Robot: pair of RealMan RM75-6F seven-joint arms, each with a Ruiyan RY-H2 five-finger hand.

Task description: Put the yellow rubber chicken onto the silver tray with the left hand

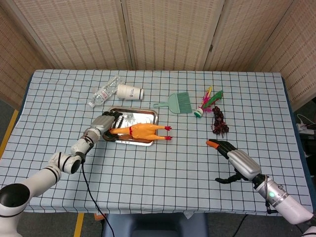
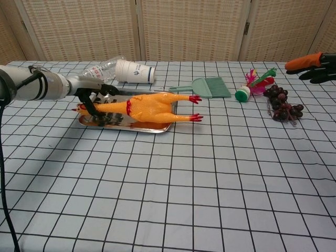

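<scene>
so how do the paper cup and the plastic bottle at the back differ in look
The paper cup is white and opaque with small dark print; the plastic bottle is clear and crinkled, with a label showing red. The cup is short and wide, its open mouth toward the bottle; the bottle is longer and slimmer, angled diagonally on the cloth. Both lie on their sides, close together just behind the silver tray.
</scene>
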